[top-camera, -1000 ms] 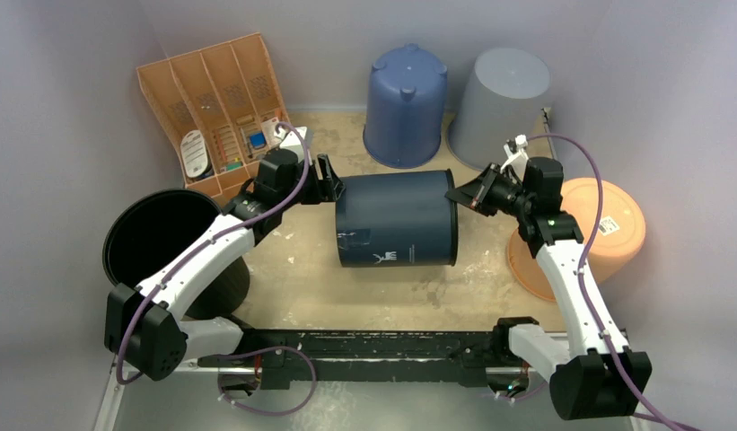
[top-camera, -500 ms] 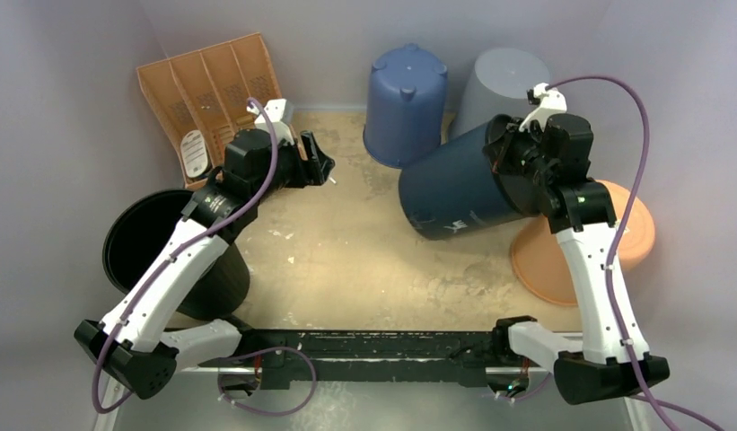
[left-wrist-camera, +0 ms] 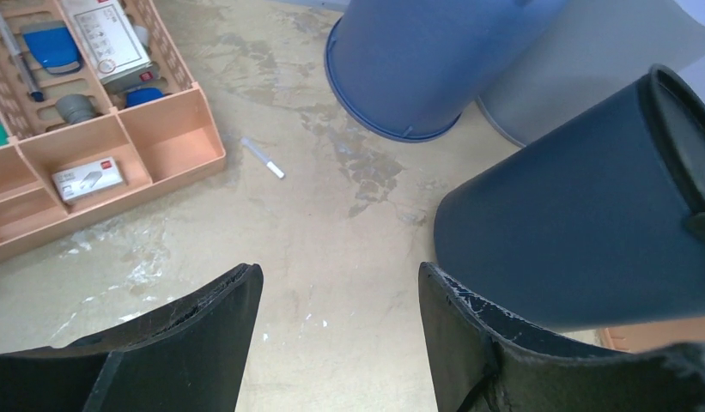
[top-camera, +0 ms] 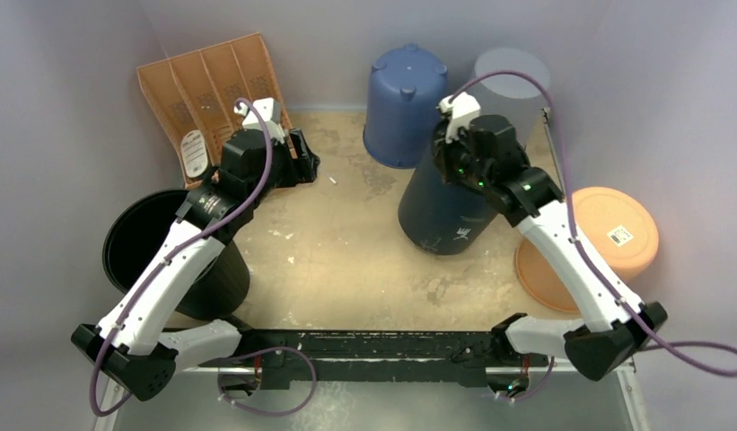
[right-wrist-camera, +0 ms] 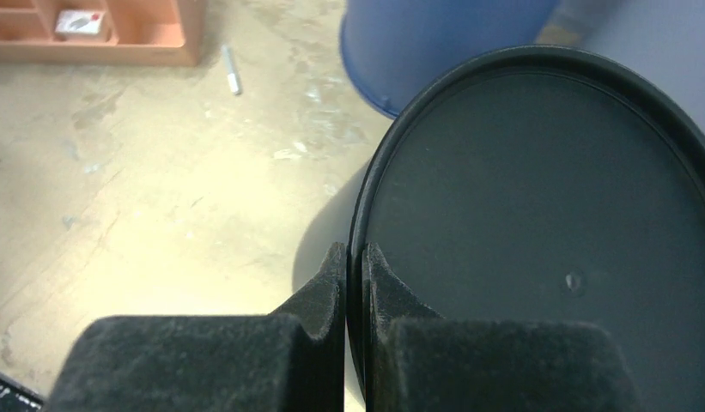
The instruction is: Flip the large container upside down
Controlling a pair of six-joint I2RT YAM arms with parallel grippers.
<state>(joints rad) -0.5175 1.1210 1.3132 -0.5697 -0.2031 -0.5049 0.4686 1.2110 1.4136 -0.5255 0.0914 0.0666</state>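
Observation:
The large container (top-camera: 441, 215), a dark navy bucket, stands mouth-down and leaning, its flat base (right-wrist-camera: 537, 223) turned upward. My right gripper (right-wrist-camera: 355, 257) is shut on the raised rim of that base, one finger inside it and one outside; from above it sits on top of the container (top-camera: 463, 148). In the left wrist view the container (left-wrist-camera: 572, 232) leans to the right, its lower edge hidden behind my right finger. My left gripper (left-wrist-camera: 336, 283) is open over bare table, well left of the container and near the orange tray (top-camera: 303, 166).
An orange compartment tray (top-camera: 216, 99) with small items lies at the back left. Behind the container are an upturned blue bucket (top-camera: 405, 99) and a grey bucket (top-camera: 517, 76). A black bin (top-camera: 162, 238) is at left, an upturned orange tub (top-camera: 607, 238) at right, a white pen (left-wrist-camera: 263, 158) on the table.
The right arm has swung the container from lying on its side to base-up and carried it right and back. The left gripper has drawn away to the back left.

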